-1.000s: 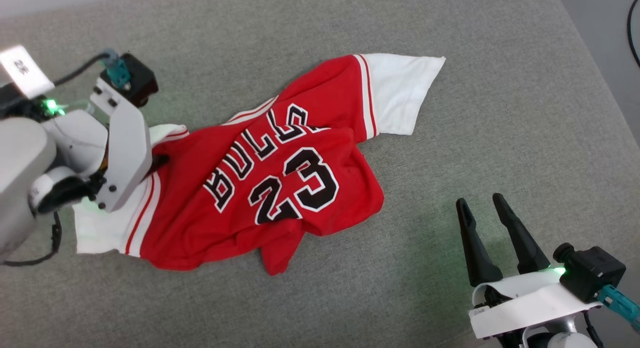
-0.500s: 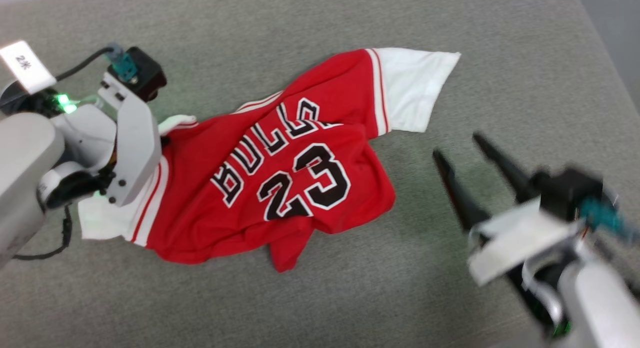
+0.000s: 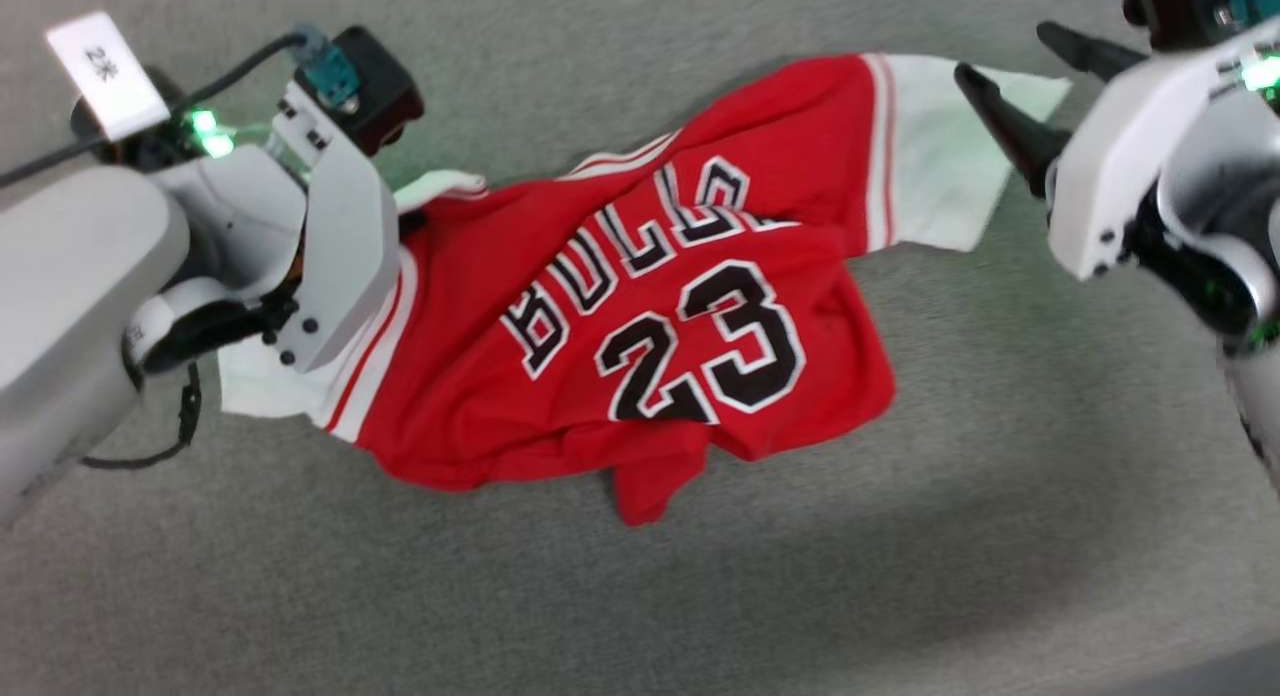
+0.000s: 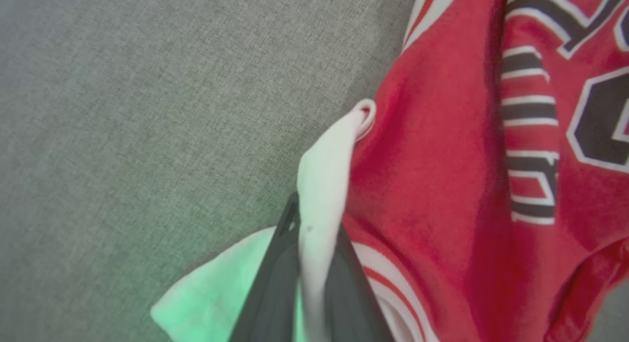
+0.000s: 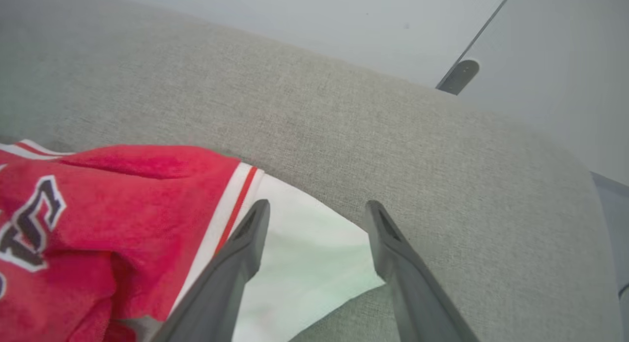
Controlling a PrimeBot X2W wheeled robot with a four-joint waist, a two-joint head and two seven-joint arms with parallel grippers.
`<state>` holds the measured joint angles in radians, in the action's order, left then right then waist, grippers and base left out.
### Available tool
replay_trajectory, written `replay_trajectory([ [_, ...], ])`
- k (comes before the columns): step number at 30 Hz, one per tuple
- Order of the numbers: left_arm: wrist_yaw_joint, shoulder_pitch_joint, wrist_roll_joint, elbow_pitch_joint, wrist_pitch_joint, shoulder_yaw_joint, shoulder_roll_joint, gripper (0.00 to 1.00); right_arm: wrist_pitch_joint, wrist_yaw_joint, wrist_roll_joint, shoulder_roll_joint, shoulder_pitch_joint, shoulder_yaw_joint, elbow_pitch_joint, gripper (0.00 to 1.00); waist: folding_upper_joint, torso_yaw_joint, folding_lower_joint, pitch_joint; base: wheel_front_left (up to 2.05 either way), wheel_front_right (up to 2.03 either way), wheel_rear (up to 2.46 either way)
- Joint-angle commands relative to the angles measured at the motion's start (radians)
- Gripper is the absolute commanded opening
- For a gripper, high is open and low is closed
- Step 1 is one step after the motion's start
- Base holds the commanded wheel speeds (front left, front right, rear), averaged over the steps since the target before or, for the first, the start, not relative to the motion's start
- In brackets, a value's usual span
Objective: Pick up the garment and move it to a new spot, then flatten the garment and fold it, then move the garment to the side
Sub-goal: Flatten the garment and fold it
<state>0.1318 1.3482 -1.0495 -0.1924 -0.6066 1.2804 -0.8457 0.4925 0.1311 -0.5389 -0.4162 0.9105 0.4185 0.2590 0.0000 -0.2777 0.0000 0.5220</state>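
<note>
The garment (image 3: 470, 416), a red jersey with black "BULLS 23" lettering, lies rumpled face up on the grey cushion. My left gripper (image 4: 317, 219) is shut on a raised fold of its white left sleeve (image 4: 324, 155); in the head view the wrist body (image 3: 330, 246) covers those fingers. At the upper right of the head view, my right gripper (image 3: 1000, 49) is open, fingers pointing left over the other white sleeve (image 3: 940, 166). In the right wrist view the open right gripper (image 5: 318, 204) straddles that sleeve's outer corner (image 5: 304, 263), held well above it.
The grey fabric cushion (image 3: 900, 536) stretches wide in front of the jersey and to its right. Its far edge (image 5: 442, 101) rounds off against a pale wall, where a grey metal fitting (image 5: 459, 76) shows. A darker strip (image 3: 1230, 671) marks the cushion's near right corner.
My right gripper has swung from the lower right up to the white sleeve at the upper right, still open. The head camera has shifted. The left gripper has closed on the left sleeve.
</note>
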Motion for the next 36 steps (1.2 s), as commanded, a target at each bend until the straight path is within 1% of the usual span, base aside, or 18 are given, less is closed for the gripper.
replay_trajectory([
  [1, -0.003, 0.004, 0.006, -0.001, 0.003, 0.003, 0.001, 0.0, 0.003, -0.001, -0.005, -0.004, 0.027, 0.023, 0.025, 1.0, 0.0, 0.038, 0.0, 0.044, 0.0, 0.0, 0.0],
  [5, -0.003, 0.011, 0.013, 0.009, 0.002, 0.007, -0.008, 0.0, -0.003, -0.001, -0.05, -0.034, 0.124, 0.171, 0.112, 1.0, 0.0, 0.052, 0.0, 0.068, 0.0, 0.0, 0.0],
  [8, -0.004, 0.01, 0.01, 0.013, 0.001, 0.011, -0.014, 0.0, 0.0, -0.001, -0.078, -0.06, 0.174, 0.291, 0.168, 1.0, 0.0, 0.055, 0.0, 0.077, 0.0, 0.0, 0.0],
  [11, -0.006, 0.01, 0.005, 0.015, 0.003, 0.012, -0.016, 0.0, -0.008, -0.001, -0.108, -0.079, 0.21, 0.39, 0.212, 1.0, 0.0, 0.056, 0.0, 0.082, 0.0, 0.0, 0.0],
  [15, -0.006, 0.014, 0.0, 0.021, 0.005, 0.013, -0.018, 0.0, -0.079, -0.001, -0.149, -0.088, 0.259, 0.442, 0.254, 1.0, 0.0, 0.054, 0.0, 0.088, 0.0, 0.0, 0.0],
  [18, -0.006, 0.02, -0.003, 0.028, 0.003, 0.014, -0.021, 0.0, -0.122, -0.001, -0.148, -0.098, 0.297, 0.473, 0.292, 1.0, 0.0, 0.054, 0.0, 0.096, 0.0, 0.0, 0.0],
  [24, -0.007, 0.025, -0.012, 0.037, 0.015, 0.014, -0.017, 0.0, -0.119, -0.001, -0.194, -0.085, 0.332, 0.572, 0.35, 1.0, 0.0, 0.059, 0.0, 0.11, 0.0, 0.0, 0.0],
  [25, -0.007, 0.025, -0.014, 0.038, 0.016, 0.014, -0.015, 0.0, -0.117, -0.001, -0.205, -0.083, 0.337, 0.588, 0.357, 0.88, 0.0, 0.06, 0.0, 0.111, 0.0, 0.0, 0.0],
  [26, -0.007, 0.026, -0.016, 0.038, 0.02, 0.014, -0.013, 0.0, -0.108, -0.001, -0.22, -0.081, 0.339, 0.607, 0.362, 0.69, 0.0, 0.062, 0.0, 0.112, 0.0, 0.0, 0.0],
  [27, -0.007, 0.027, -0.018, 0.037, 0.021, 0.015, -0.012, 0.0, -0.102, -0.001, -0.235, -0.082, 0.342, 0.621, 0.367, 0.18, 0.0, 0.063, 0.0, 0.112, 0.0, 0.0, 0.0],
  [28, -0.007, 0.028, -0.019, 0.035, 0.023, 0.015, -0.011, 0.0, -0.097, -0.001, -0.245, -0.085, 0.346, 0.631, 0.374, 0.0, 0.0, 0.065, 0.0, 0.113, 0.0, 0.0, 0.0],
  [32, -0.007, 0.032, -0.033, 0.017, 0.051, 0.012, -0.008, 0.0, -0.099, -0.001, -0.288, -0.108, 0.364, 0.664, 0.395, 0.0, 0.0, 0.071, 0.0, 0.103, 0.0, 0.0, 0.0],
  [36, -0.007, 0.031, -0.059, -0.001, 0.1, 0.007, 0.004, 0.0, -0.144, -0.001, -0.312, -0.128, 0.375, 0.666, 0.415, 0.0, 0.0, 0.082, 0.0, 0.076, 0.0, 0.0, 0.0],
])
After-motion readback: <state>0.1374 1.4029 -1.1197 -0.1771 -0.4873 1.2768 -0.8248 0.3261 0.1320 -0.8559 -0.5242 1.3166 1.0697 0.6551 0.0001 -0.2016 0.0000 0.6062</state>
